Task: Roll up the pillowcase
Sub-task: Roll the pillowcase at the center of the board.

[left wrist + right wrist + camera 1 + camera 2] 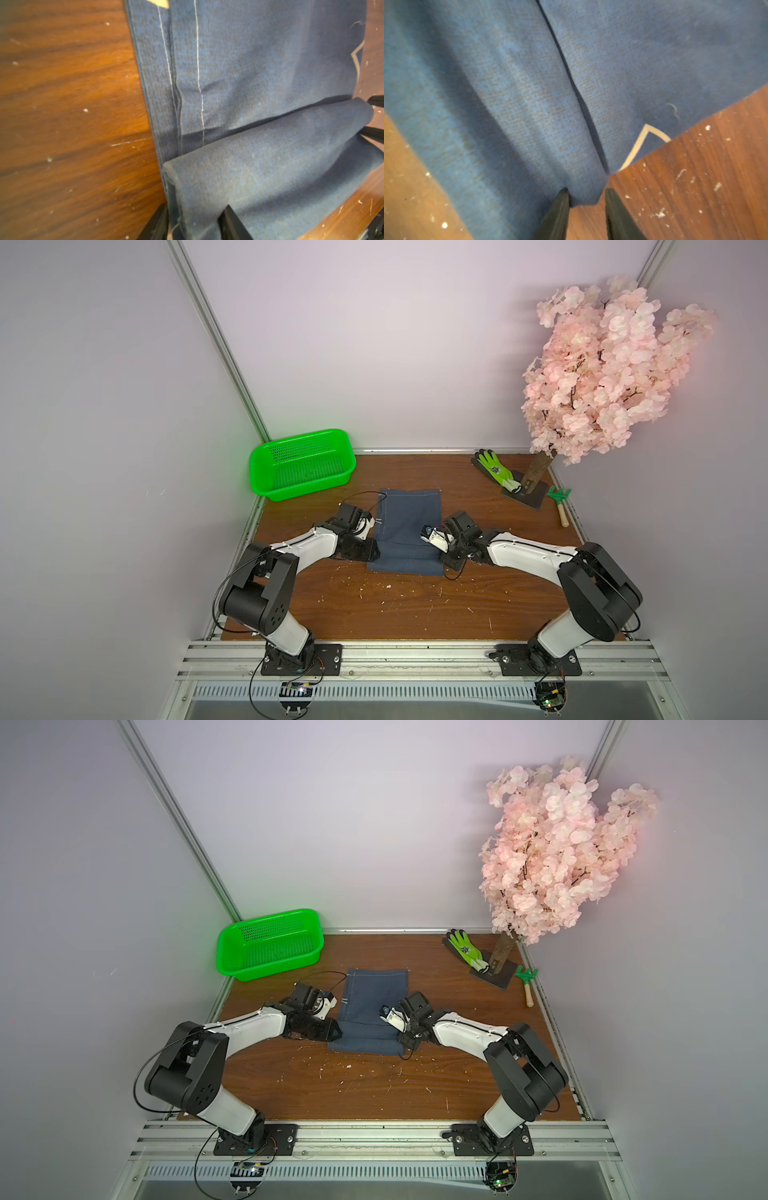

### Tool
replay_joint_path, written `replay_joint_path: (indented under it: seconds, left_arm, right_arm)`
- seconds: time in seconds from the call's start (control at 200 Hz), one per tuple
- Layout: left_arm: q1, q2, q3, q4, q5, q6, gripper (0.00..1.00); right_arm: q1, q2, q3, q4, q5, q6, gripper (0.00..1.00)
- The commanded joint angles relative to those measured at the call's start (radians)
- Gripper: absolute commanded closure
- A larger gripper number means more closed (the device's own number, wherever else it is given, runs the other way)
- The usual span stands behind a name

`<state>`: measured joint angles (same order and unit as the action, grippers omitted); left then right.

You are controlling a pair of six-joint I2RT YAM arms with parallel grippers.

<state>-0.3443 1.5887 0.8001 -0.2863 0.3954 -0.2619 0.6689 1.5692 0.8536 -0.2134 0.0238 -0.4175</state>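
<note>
Left wrist view: left gripper [194,224] pinches one end of the pillowcase [259,68] roll, mid table [395,605]; right gripper [586,200], narrow, straddles the opposite end, grip unclear; unrolled cloth lies beyond both.

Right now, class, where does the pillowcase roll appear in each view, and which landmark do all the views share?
Top view: pillowcase roll at the cloth's near edge.
Top view: same place.
Left wrist: thick fold lying across the stitched seams.
Right wrist: bulge beside the dark crease.
Shared landmark: the speckled wooden table.
</note>
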Motion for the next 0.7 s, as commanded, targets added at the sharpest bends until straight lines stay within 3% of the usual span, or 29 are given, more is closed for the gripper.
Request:
replay_joint_path:
  seconds: [0.0,0.15,0.29,0.475,0.696]
  left_arm:
    - [0.019,0.032,0.013,-0.020,0.000,0.023,0.56]
    - [0.019,0.052,0.025,-0.029,0.016,0.028,0.57]
    - [0.025,0.062,0.039,-0.039,0.015,0.035,0.57]
    - [0.031,0.082,0.073,-0.057,0.025,0.042,0.57]
    - [0.035,0.096,0.097,-0.073,0.035,0.049,0.57]
  right_arm:
    - [0.026,-0.099,0.031,-0.079,0.071,-0.020,0.62]
    - [0.164,-0.215,0.018,-0.109,0.129,-0.119,0.49]
    - [0.283,-0.265,-0.069,0.101,0.061,-0.139,0.32]
    - [0.382,-0.087,-0.024,0.202,0.162,-0.170,0.25]
    - [0.391,0.092,0.020,0.260,0.333,-0.184,0.24]
